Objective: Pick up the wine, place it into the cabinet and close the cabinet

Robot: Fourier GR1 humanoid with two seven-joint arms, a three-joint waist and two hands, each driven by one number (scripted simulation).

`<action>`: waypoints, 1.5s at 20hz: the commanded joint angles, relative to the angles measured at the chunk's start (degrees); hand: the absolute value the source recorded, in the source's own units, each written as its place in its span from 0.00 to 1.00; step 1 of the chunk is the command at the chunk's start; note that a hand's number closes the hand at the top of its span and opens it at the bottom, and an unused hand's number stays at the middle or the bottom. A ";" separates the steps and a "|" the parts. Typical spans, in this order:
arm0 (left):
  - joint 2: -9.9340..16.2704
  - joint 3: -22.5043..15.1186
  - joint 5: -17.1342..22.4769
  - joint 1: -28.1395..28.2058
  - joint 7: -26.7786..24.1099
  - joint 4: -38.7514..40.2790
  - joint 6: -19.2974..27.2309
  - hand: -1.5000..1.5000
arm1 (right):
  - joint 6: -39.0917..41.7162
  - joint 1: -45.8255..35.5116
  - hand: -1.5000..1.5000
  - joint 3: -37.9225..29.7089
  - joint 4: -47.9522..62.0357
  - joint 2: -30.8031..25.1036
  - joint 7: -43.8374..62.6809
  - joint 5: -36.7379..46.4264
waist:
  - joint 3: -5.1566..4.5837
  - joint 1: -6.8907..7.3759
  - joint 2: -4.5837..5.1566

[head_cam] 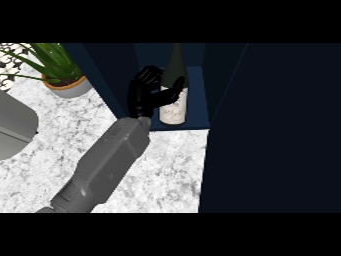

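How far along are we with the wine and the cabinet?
The wine bottle already stands upright inside the open cabinet, on its floor. One hand is at the bottle, thumb against its side; which arm it belongs to is unclear, and no other hand shows. Left: let go, draw the arm out and shut the cabinet door, which stands open at the right.

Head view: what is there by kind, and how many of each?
Wine bottle, upright inside the cabinet: 1
Dark blue cabinet, open: 1
Potted plant on the counter: 1
Grey appliance at the left edge: 1
Robot hand, thumb touching the bottle: 1
Total: 5
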 commanded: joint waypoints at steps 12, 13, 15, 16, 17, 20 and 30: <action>0.95 4.57 -3.51 -12.83 -2.99 16.83 4.40 1.00 | 1.93 5.42 0.00 0.58 -8.00 0.83 0.21 -4.80 | 0.01 -0.74 0.41; 2.26 4.45 -4.09 -15.17 -1.13 18.40 5.07 1.00 | 3.21 5.80 0.00 -1.18 -6.72 0.16 -1.73 -5.85 | 0.05 -0.97 0.49; 3.06 2.75 -6.43 -16.22 -1.19 20.33 9.74 0.00 | 3.15 5.43 0.00 -0.60 -6.13 0.38 -1.72 -4.86 | 0.07 -0.85 0.35; 2.70 2.31 -7.18 -16.29 -1.43 21.83 9.08 0.00 | 2.09 4.24 0.00 0.66 -6.19 1.43 -0.61 -3.98 | 0.02 -0.87 0.50; 4.65 2.45 -7.30 -16.49 -0.74 23.12 8.53 0.00 | 1.77 4.46 0.00 0.63 -9.46 0.91 1.29 -4.04 | -0.02 -1.50 0.60; 5.19 1.88 -8.69 -17.80 0.93 25.89 8.32 0.00 | 3.11 5.16 0.00 0.08 -7.83 0.66 -0.16 -5.34 | 0.02 -1.58 0.72; 4.87 2.47 -10.78 -20.11 1.59 30.49 10.37 0.00 | 4.10 6.11 0.00 -0.21 -6.52 1.21 -1.68 -5.32 | 0.03 -1.93 0.88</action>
